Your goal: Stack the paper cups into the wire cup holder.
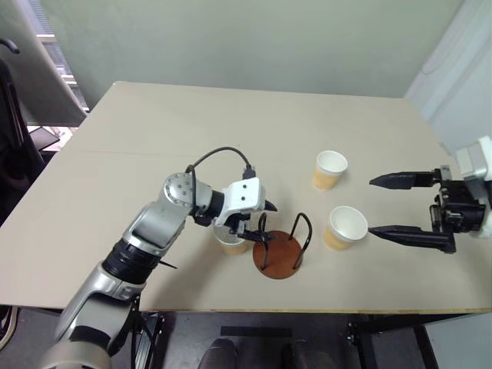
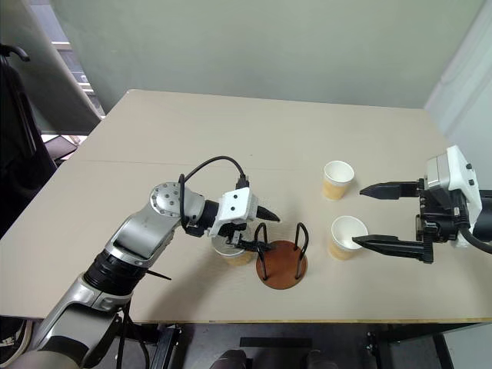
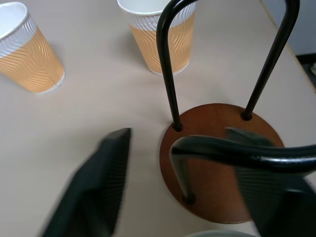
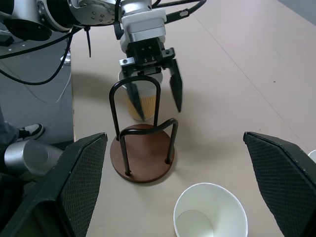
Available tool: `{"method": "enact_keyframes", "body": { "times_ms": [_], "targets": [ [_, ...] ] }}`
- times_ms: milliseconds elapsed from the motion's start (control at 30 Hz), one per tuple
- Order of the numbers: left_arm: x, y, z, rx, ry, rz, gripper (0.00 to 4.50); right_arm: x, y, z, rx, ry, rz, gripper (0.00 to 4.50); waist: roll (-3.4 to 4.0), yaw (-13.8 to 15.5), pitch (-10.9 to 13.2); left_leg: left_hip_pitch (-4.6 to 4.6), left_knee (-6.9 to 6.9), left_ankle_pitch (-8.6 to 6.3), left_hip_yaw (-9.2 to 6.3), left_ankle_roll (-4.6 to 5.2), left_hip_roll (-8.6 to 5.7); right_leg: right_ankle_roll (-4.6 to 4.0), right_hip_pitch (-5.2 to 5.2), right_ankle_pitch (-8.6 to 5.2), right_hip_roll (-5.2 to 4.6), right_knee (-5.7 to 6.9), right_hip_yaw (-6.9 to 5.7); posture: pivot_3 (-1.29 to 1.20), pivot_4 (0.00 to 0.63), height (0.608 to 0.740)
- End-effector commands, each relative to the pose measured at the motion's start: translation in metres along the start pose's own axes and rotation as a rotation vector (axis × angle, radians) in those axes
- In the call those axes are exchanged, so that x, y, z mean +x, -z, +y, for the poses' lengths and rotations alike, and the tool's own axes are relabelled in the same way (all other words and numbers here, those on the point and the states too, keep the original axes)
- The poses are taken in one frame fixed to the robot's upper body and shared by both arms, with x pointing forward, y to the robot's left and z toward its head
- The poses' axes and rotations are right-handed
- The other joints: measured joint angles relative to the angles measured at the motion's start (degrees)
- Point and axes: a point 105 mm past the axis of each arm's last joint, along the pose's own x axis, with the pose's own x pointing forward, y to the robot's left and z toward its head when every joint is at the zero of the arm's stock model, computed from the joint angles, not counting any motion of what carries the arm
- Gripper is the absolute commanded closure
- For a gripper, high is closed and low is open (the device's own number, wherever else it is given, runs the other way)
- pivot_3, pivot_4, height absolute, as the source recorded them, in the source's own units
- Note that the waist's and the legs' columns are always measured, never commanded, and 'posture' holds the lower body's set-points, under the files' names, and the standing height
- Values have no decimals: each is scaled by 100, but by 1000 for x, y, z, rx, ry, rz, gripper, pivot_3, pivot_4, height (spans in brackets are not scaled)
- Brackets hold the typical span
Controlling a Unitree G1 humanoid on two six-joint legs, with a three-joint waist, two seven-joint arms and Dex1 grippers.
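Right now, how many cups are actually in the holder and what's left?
None yet: the wire cup holder stands empty. The open left gripper hangs over one paper cup beside the holder's base, outside its loops. Two more cups wait upright near the open right gripper. All three remain to stack.

Three upright paper cups flank the empty wire cup holder.

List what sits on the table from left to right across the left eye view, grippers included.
Cup beside the holder → left gripper → wire cup holder → far cup and near cup, about level → right gripper.
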Motion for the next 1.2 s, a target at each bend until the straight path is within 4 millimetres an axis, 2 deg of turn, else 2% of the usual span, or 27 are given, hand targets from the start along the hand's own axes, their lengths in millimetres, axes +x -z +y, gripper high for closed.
{"method": "enact_keyframes", "body": {
  "times_ms": [33,200,567,900,1033,1200],
  "targets": [
    [-4,2,3,18,-31,10,1249,-1,-7,-1,-45,10,-7,0,0,0,0,0,0,0,0,0,0,0,0,0,0,0,0,0,150,740],
    [-15,-7,10,38,-58,-17,1249,-1,-4,-3,-43,16,2,0,0,0,0,0,0,-1,0,1,0,0,0,0,0,0,0,0,150,740],
    [-51,-14,5,73,-35,-22,1249,-2,0,-5,-42,19,15,0,0,-1,0,0,-1,-3,-3,4,0,-1,0,0,-1,-2,1,0,150,740],
    [-72,-19,11,57,-114,-52,1249,0,4,-7,-36,7,29,0,1,-13,0,-1,-3,-5,-3,7,2,-1,-3,0,-2,-2,9,0,150,740],
    [-102,-24,15,66,-182,-40,1249,-1,9,-8,-30,6,57,0,1,-29,1,0,-6,-6,-3,7,2,-2,-5,-1,-2,-2,9,0,150,740],
    [-164,-38,27,76,-345,-32,1249,4,25,-5,-48,-19,156,0,2,-54,1,1,-17,-7,-6,7,3,-6,-11,-3,-3,-2,9,0,150,740]
  ]
}}
